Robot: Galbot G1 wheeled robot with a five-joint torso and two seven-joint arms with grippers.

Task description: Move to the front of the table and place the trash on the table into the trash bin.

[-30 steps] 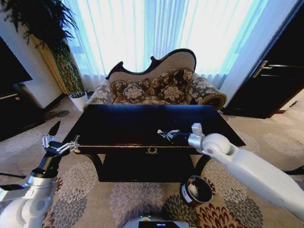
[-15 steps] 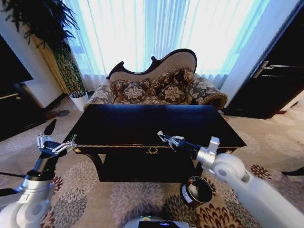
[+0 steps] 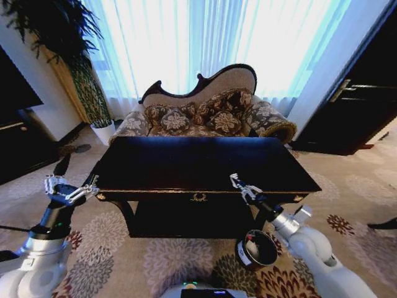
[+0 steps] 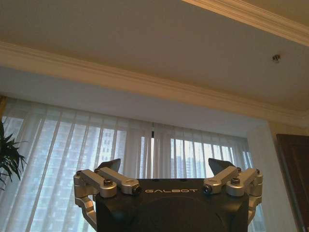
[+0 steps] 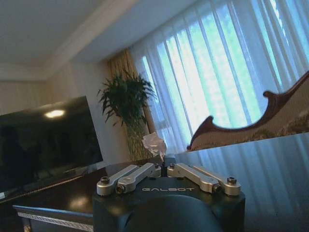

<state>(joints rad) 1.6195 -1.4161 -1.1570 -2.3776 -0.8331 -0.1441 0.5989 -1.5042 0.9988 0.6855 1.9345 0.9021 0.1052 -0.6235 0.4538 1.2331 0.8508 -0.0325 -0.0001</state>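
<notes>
Above the table point(image 3: 186, 162) edge, a paper ball point(image 5: 154, 143) was pinched in the right gripper point(image 3: 243, 188), with the bin point(image 3: 256, 248) directly underneath.

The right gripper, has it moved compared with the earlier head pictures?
Yes. The right gripper, shut on a paper ball, has pulled back from over the table to its front edge, toward the trash bin.

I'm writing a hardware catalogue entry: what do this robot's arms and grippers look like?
Both arms have smooth white rounded shells narrowing to dark wrists. Each gripper, the left gripper and the right gripper, has silver metal linkage bars with bolts on a black body marked GALBOT, and dark fingertips.
</notes>
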